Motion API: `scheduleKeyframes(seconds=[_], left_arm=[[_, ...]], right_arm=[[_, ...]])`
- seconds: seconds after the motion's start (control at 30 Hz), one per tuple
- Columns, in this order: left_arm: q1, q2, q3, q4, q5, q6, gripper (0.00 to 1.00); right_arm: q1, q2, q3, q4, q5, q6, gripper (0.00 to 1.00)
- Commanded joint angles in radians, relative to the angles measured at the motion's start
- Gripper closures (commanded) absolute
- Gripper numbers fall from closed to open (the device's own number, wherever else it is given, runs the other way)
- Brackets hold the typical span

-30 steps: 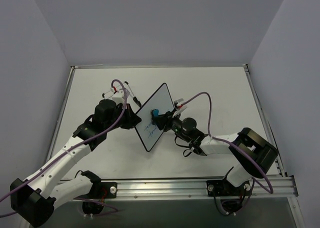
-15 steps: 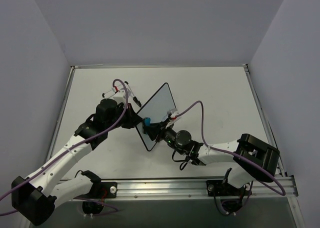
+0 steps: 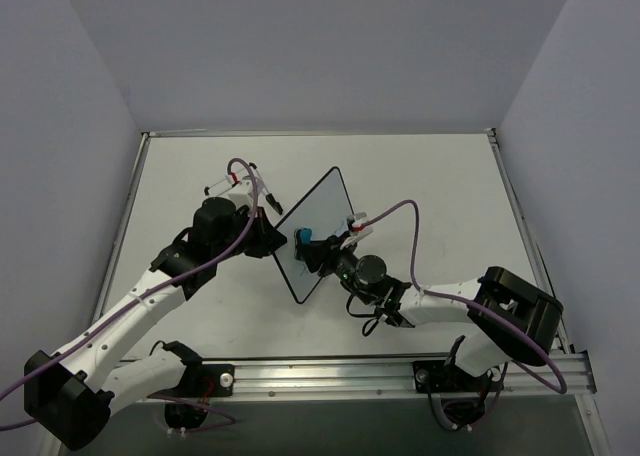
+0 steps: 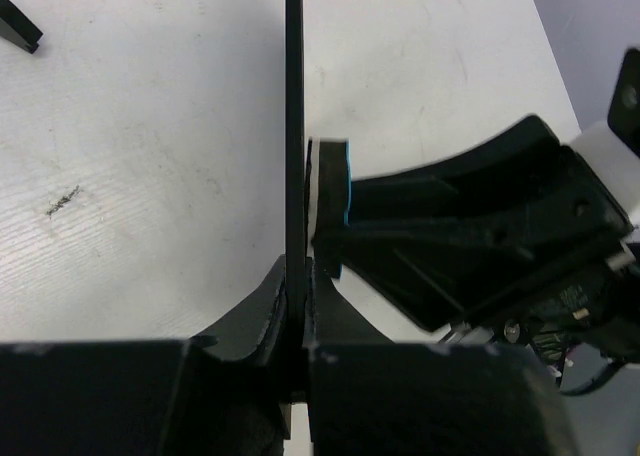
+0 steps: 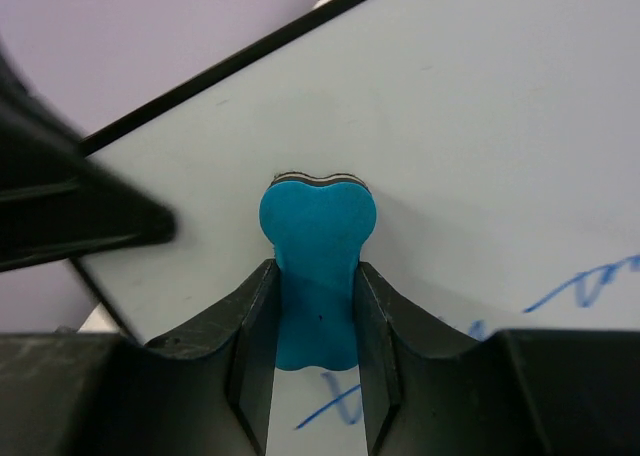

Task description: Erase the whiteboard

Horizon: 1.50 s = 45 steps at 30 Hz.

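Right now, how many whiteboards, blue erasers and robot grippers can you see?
whiteboard: 1
blue eraser: 1
grippers: 2, the left gripper shut on the whiteboard's edge, the right gripper shut on the blue eraser
Total: 4

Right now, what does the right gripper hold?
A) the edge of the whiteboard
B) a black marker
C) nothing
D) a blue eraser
D: the right gripper is shut on the blue eraser, held at the face of the whiteboard, while the left gripper clamps that board's edge.
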Motion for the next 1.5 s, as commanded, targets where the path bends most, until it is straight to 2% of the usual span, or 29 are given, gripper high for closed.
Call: scheduleKeyframes(seconds=[0.0,0.23,0.37,0.5,0.6,0.87,1.03,1.47], left_arm=[[-0.034,-0.005,0.017,0.027,0.159,-0.058,0.98],[-0.032,-0.005,0.019,0.031,0.155,-0.062,0.98],[-0.032,0.008,0.023,0.036,0.155,-0.064,0.98],[-0.032,0.009,0.023,0.037,0.152,-0.065,0.98],[-0.032,0.011,0.026,0.037,0.145,-0.065,0.98],[-0.032,0.020,0.023,0.050,0.148,-0.067,0.98],[-0.032,0.014,0.018,0.057,0.150,-0.072,0.98],[-0.032,-0.005,-0.011,0.070,0.150,-0.081,0.98]], right_arm=[[-0.076,-0.016,-0.030,-0.014,0.007,0.023,1.00],[-0.117,0.005,-0.041,0.011,-0.068,0.031,1.00],[-0.064,0.019,-0.015,0.026,-0.141,0.027,1.00],[0.031,-0.008,0.022,-0.044,-0.105,-0.004,1.00],[0.080,-0.022,0.011,-0.034,-0.085,0.016,1.00],[0.102,-0.018,-0.071,-0.020,-0.051,0.051,1.00],[0.059,0.008,-0.104,-0.019,-0.034,0.060,1.00],[-0.120,0.178,-0.165,0.162,-0.094,0.160,1.00]])
